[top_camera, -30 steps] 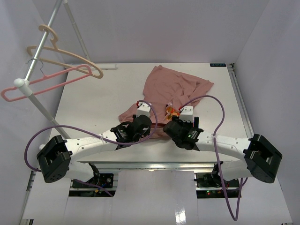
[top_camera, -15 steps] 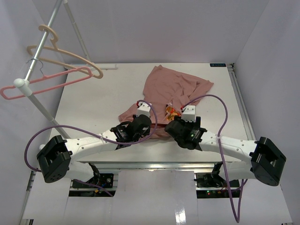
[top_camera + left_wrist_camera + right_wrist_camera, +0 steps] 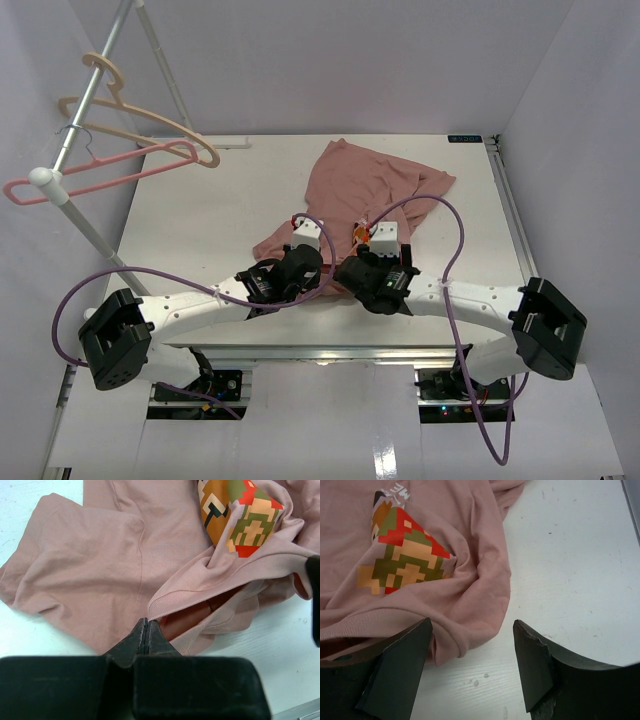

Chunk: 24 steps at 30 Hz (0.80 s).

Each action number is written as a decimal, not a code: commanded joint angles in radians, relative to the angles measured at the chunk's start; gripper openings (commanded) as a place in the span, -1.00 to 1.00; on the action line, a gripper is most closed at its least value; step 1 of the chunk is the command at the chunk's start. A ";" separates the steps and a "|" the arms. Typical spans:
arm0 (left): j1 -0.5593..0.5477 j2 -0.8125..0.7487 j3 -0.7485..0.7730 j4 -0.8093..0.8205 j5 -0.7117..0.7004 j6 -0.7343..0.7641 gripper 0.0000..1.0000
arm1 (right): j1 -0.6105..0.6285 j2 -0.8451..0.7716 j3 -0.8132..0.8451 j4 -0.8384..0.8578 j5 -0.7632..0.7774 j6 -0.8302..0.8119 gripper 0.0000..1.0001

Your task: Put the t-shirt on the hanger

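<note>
The dusty-pink t-shirt lies crumpled on the white table, its pixel graphic near the front edge. My left gripper is shut on the ribbed collar, whose rim runs taut from the fingertips and holds the neck hole open. My right gripper stands open just right of it. Its jaws straddle a folded edge of the t-shirt low over the table, and nothing is gripped. The thin pink hanger hangs on the rack at the far left, apart from both grippers.
A thicker beige hanger hangs above the pink one on the slanted metal rack pole. Bare table lies left of the shirt and more to its right. Purple cables loop over both arms.
My right gripper has slid left toward the left gripper and the collar, and its jaws have narrowed a little. The left gripper has stayed shut in place.
</note>
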 commanded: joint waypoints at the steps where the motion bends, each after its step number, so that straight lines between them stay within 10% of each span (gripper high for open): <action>1: 0.005 -0.039 -0.006 0.009 -0.001 -0.004 -1.00 | -0.005 -0.084 0.047 -0.104 0.109 0.062 0.44; 8: 0.008 -0.036 -0.003 0.007 0.006 -0.002 -1.00 | -0.007 -0.176 0.035 -0.081 0.068 -0.027 0.44; 24: 0.017 -0.065 -0.001 0.027 0.044 -0.018 -1.00 | 0.044 -0.125 -0.192 0.550 -0.191 -0.442 0.46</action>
